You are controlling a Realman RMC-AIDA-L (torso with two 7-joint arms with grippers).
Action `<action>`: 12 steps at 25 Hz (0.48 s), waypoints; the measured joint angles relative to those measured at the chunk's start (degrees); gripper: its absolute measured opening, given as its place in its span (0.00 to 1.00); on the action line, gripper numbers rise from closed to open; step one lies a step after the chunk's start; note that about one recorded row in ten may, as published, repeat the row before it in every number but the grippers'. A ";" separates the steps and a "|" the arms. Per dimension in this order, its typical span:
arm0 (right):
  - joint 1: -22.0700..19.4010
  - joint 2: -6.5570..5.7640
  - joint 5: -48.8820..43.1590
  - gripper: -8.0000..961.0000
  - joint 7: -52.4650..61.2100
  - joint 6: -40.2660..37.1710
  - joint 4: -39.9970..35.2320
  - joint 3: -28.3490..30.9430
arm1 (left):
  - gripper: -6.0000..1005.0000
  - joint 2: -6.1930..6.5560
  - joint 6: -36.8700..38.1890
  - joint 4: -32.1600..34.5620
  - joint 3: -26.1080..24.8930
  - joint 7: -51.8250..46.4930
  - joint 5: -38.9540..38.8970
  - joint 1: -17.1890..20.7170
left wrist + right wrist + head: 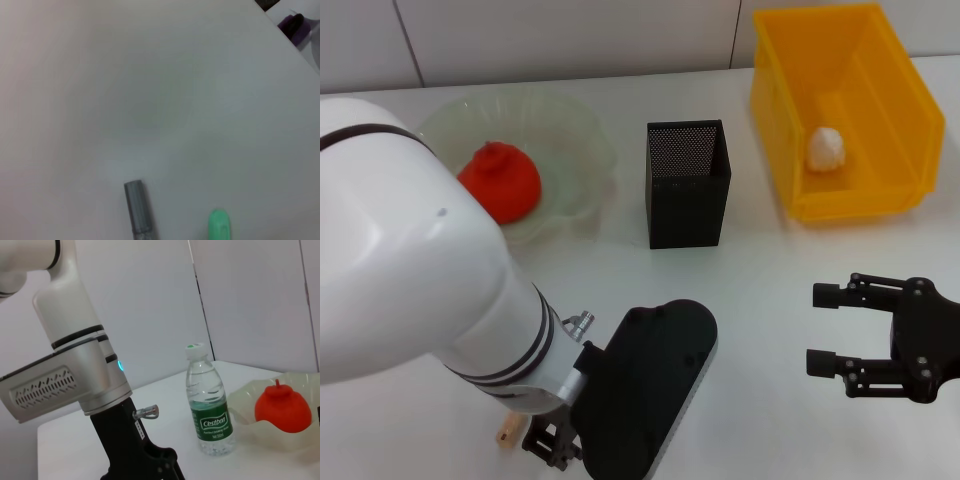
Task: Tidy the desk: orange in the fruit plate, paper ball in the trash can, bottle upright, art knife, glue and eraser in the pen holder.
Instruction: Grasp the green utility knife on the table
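Head view: the eraser (508, 431) lies on the surface just beside the left gripper (552, 447) — the nearer arm, fingers' spacing unclear — while the right gripper (832, 328) hovers apart-fingered, well off. Left wrist view: a grey stick (137, 209), a green stick (219, 224) and, in the top right corner, a purple object show. Right wrist view: the bottle (209, 401) stands upright beside the orange (283, 407) in its plate (246, 399).

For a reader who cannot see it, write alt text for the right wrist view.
A bottle stands upright on the white table, beside the fruit plate holding the orange. The left arm reaches down nearby.

Bare table (770, 290) before pen holder (687, 183)
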 joint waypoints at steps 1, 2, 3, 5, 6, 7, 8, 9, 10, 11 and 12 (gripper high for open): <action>0.00 0.00 0.00 0.81 0.00 -0.01 0.02 0.00 | 0.63 0.00 0.00 0.00 0.00 0.00 0.00 0.00; 0.00 0.01 0.00 0.81 0.00 -0.01 0.07 0.00 | 0.63 0.00 -0.06 -0.31 0.12 -0.05 -0.01 -0.21; 0.00 0.02 0.00 0.81 0.00 -0.01 0.10 0.00 | 0.63 0.00 -0.11 -0.43 0.16 -0.09 -0.02 -0.33; 0.00 0.03 0.00 0.81 0.00 -0.02 0.16 0.00 | 0.63 0.00 -0.18 -0.59 0.23 -0.17 -0.02 -0.47; 0.00 0.03 0.00 0.81 0.00 -0.02 0.16 0.00 | 0.63 0.00 -0.20 -0.64 0.28 -0.25 -0.02 -0.56; 0.00 0.04 0.00 0.81 0.00 -0.01 0.21 0.00 | 0.63 0.00 -0.23 -0.70 0.36 -0.40 -0.02 -0.66; 0.00 0.04 0.00 0.81 0.00 -0.01 0.21 0.00 | 0.63 0.00 -0.23 -0.80 0.53 -0.66 -0.02 -0.84; 0.00 0.04 0.00 0.81 0.00 -0.01 0.23 0.00 | 0.63 0.00 -0.23 -0.85 0.68 -0.85 -0.02 -0.97; 0.00 0.04 0.00 0.81 0.00 -0.01 0.23 0.00 | 0.63 0.00 -0.23 -0.92 0.92 -1.14 -0.02 -1.14; 0.00 0.04 0.00 0.81 0.00 -0.01 0.24 0.00 | 0.63 0.00 -0.23 -0.93 1.01 -1.25 -0.03 -1.19; 0.00 0.04 0.00 0.81 0.00 -0.01 0.25 0.00 | 0.63 0.00 -0.23 -0.95 1.08 -1.40 -0.03 -1.25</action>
